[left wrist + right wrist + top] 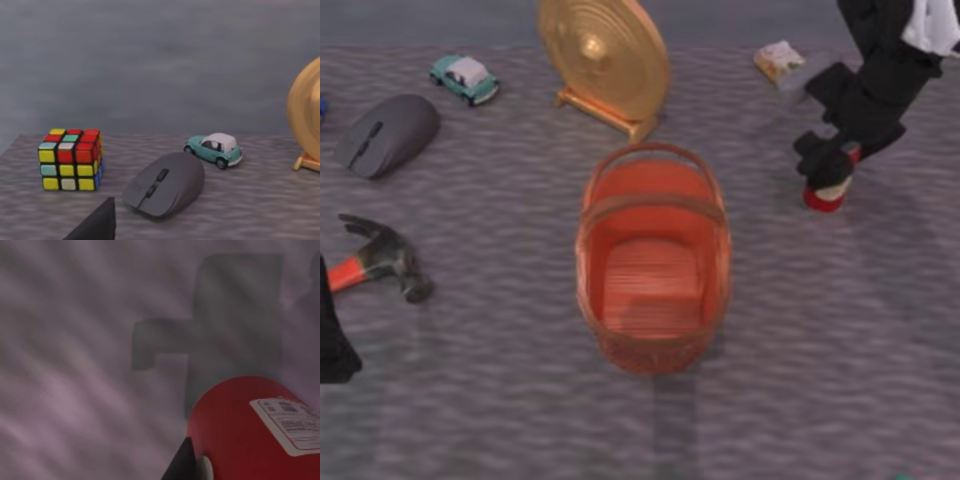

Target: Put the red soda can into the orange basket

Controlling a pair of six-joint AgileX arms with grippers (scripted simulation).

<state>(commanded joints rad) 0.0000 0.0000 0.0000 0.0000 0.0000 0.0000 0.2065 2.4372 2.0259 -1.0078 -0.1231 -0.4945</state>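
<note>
Over on the right side, the right gripper [832, 166] sits right on top of the can [823, 197], covering its upper part, red body peeking out underneath. From the wrist view the can [240, 430] fills the near corner, cream label showing, with one dark fingertip [184, 462] against its side. Are the fingers pinched onto it? Cannot tell; the far finger is hidden. Whether the can stands on the table or is just lifted off it is also unclear, though a sharp shadow lies on the cloth past it.

Well to the left of the can, mid-table, sits the basket [588, 262], empty, ribbed floor showing, its hoop handle [655, 201] arching across the far half. Behind it stands the gold plate [604, 58]; a small box [779, 61] lies far right. Out left: a mouse [386, 133], toy car [466, 78] and hammer [378, 262]. The left arm is parked at the near-left edge; its wrist view adds a puzzle cube [71, 160].

The risks, as I read them: a grip this high on a smooth round can could let it swing or slip. Carried low, it would clip the rim; dropped under the hoop, it could strike the handle. The open near half looks the safer target.
</note>
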